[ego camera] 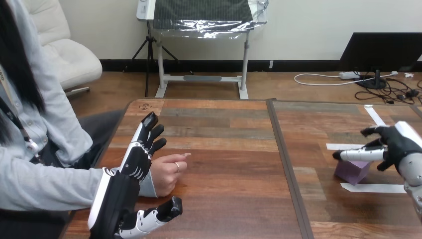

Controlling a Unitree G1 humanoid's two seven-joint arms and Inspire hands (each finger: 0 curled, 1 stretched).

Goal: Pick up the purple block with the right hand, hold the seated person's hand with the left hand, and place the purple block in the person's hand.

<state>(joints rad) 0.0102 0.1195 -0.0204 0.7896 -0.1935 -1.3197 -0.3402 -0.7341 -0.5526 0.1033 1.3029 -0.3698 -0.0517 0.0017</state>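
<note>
The right hand [394, 144] hovers loosely spread, holding nothing, one finger just over the small purple cube-shaped block [352, 172]. The block sits on the wooden worktop [224, 149] between white tape strips [373, 187]. The pick-up looks to be the step in hand; next, the fingers must close round the block. Well left of the block, the left hand [130, 167] stands open beside the person's hand [166, 172], not clasping it.

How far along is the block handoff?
Nothing is finished. In hand: the left hand lies alongside the person's hand, fingers straight, not curled round it. The right hand hovers over the purple block, fingers spread. Left to do: grasp and lift the block off the table, hold the person's hand, place the block there.
</note>
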